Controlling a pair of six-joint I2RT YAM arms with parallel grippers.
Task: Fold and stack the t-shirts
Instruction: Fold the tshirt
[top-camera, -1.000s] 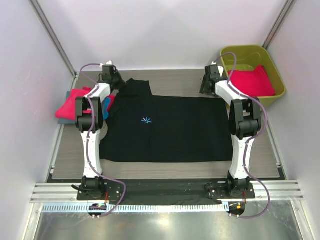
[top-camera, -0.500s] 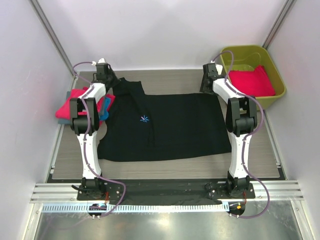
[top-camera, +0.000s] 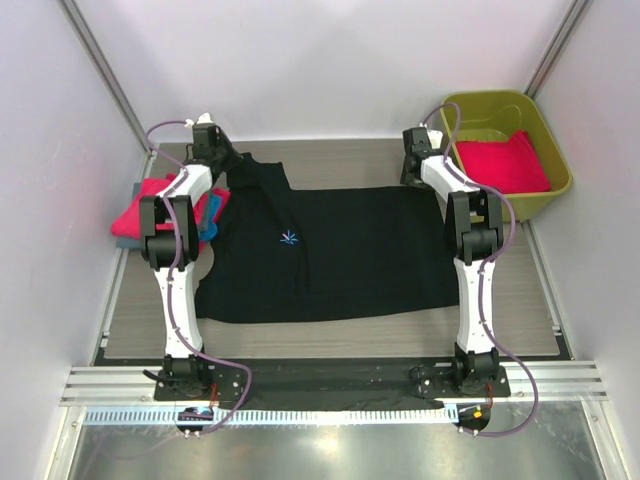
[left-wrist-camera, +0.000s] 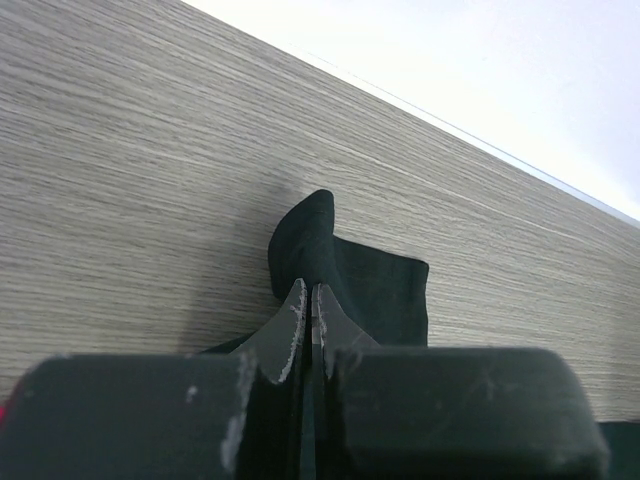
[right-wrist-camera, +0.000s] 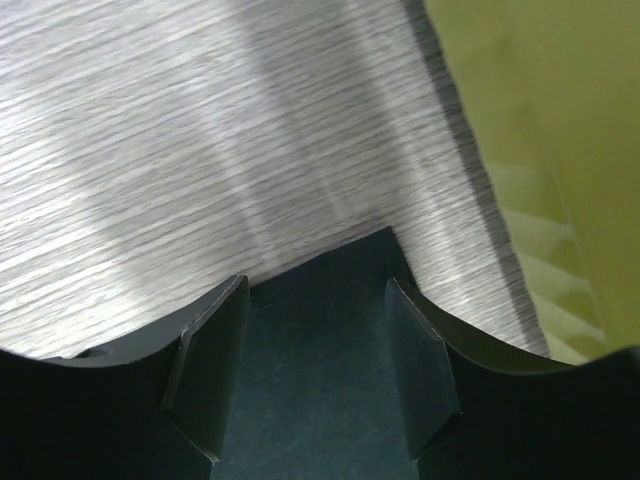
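Spread black t-shirt (top-camera: 360, 250): long axis left-right; neck end apparently left.

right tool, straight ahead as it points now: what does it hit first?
Right tool likely meets the corner of the black t-shirt between its open fingers; bare table lies just beyond. Depth unclear.
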